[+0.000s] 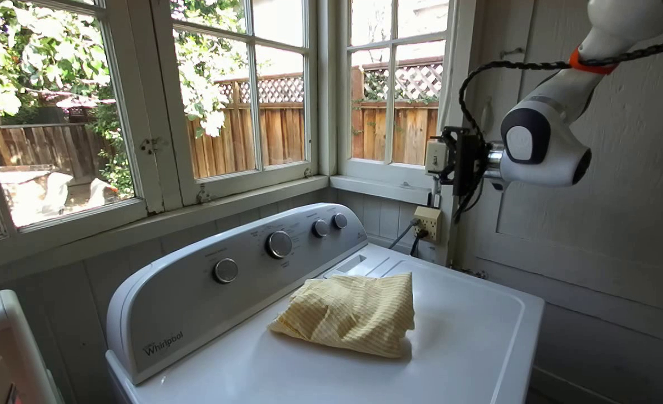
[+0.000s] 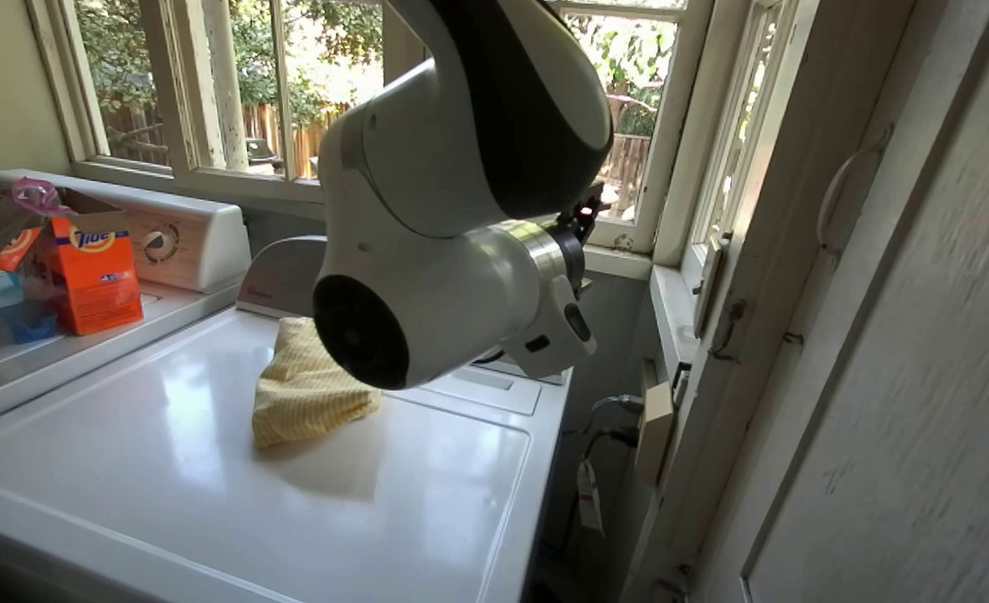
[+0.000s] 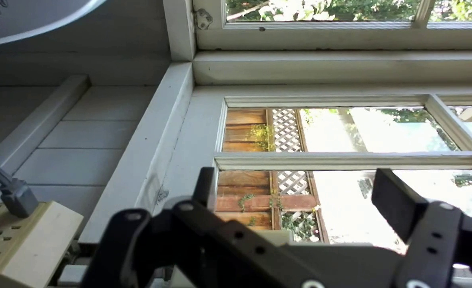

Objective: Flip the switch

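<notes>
The switch (image 1: 435,158) is a small off-white upright plate on the wall post beside the corner window, with a little toggle on its face. In an exterior view it shows nearly edge-on (image 2: 710,286). In the wrist view, a pale edge that looks like the plate (image 3: 275,237) shows behind the gripper's linkage; the rest is hidden. My gripper (image 3: 299,194) is open, its two dark fingers wide apart with nothing between them. In an exterior view the gripper (image 1: 448,157) overlaps the switch's right side. In an exterior view the gripper (image 2: 586,216) is mostly hidden by the arm and stands apart from the plate.
A yellowish outlet (image 1: 428,223) with plugged cords sits below the switch. A white washer (image 1: 477,336) carries a yellow cloth (image 1: 353,314). The window (image 3: 339,160) and sill (image 3: 140,160) are ahead. A panelled door with a handle (image 2: 846,188) stands beside the post.
</notes>
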### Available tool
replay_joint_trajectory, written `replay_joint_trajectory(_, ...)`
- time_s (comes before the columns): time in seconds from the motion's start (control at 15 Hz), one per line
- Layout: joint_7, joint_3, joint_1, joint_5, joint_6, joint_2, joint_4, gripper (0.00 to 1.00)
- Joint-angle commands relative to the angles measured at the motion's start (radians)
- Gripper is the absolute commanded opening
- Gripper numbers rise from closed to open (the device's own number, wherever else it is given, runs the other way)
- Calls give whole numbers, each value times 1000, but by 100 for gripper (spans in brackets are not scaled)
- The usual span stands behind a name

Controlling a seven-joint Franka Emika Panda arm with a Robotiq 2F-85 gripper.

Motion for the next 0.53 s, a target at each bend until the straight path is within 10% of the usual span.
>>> replay_joint_trajectory(0.0, -44, -38, -18, 43, -64, 51, 36, 100)
replay_joint_trajectory(0.47, -68, -76, -21, 37, -86, 87, 50, 100)
